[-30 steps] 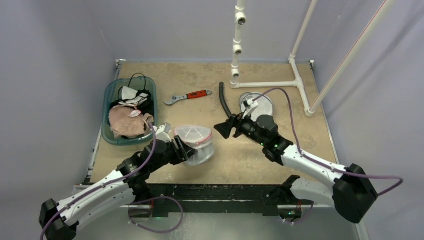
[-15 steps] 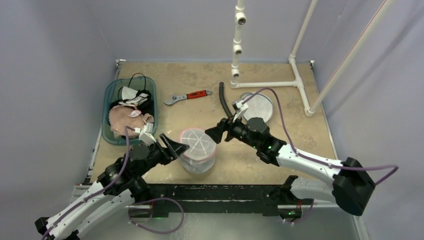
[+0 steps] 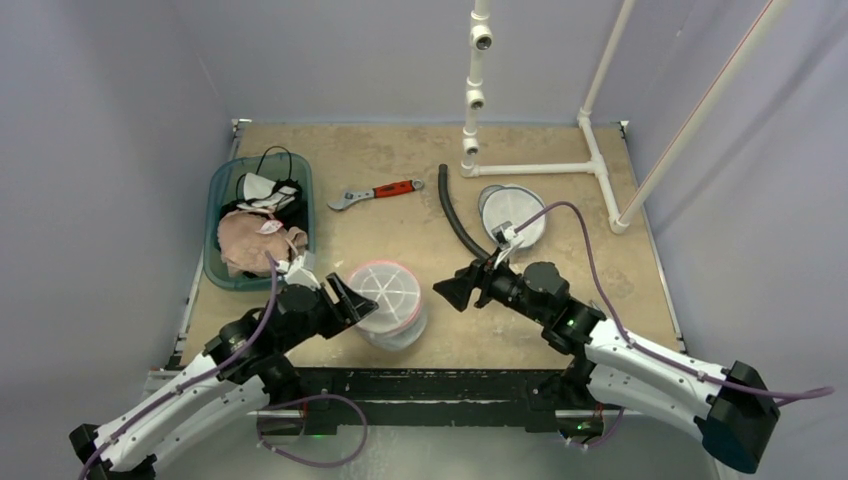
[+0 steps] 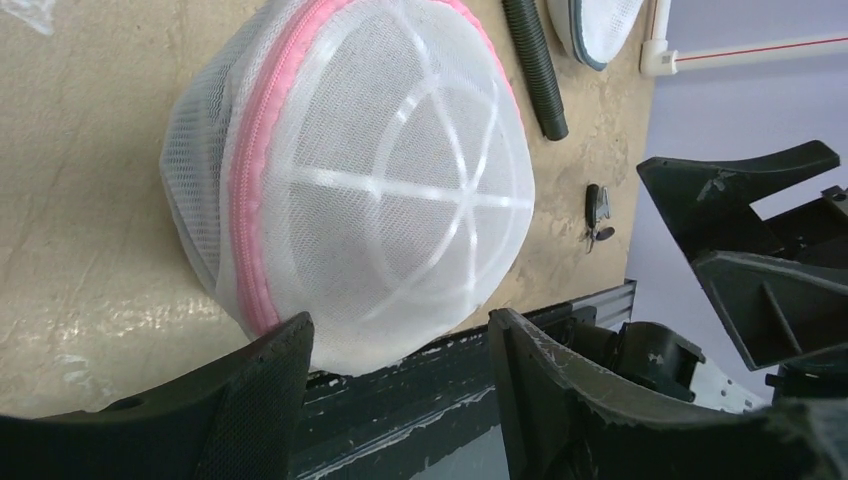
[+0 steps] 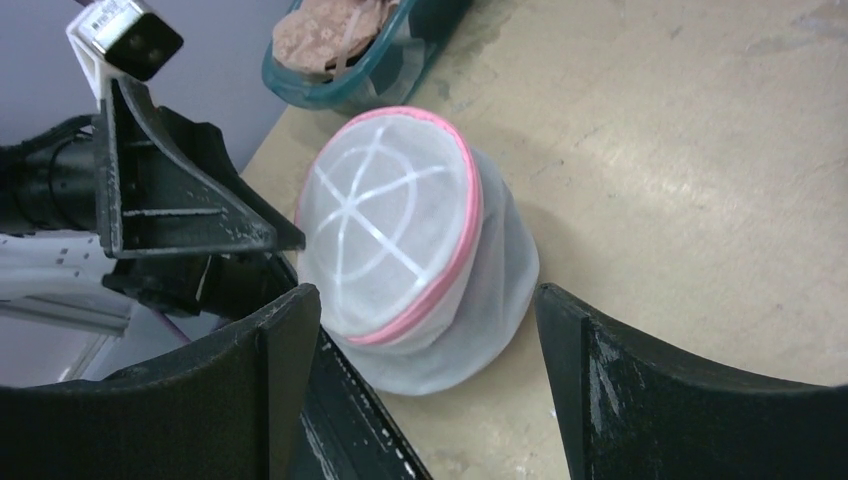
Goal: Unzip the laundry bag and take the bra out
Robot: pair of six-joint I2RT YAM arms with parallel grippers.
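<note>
Hunting the pull?
— Yes (can't spot it). My left claw (image 3: pixel 352 296) and right claw (image 3: pixel 447 290) gape empty, flanking the white domed mesh laundry bag (image 3: pixel 388 300) at the tabletop's near edge; I'd trace its pink zipper (image 4: pixel 245 210).

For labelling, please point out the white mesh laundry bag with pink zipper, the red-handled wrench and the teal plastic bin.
white mesh laundry bag with pink zipper (image 3: pixel 388 295): top external view, domed top.
red-handled wrench (image 3: pixel 376 194): top external view, middle of shaft.
teal plastic bin (image 3: pixel 212 210): top external view, left rim.
</note>
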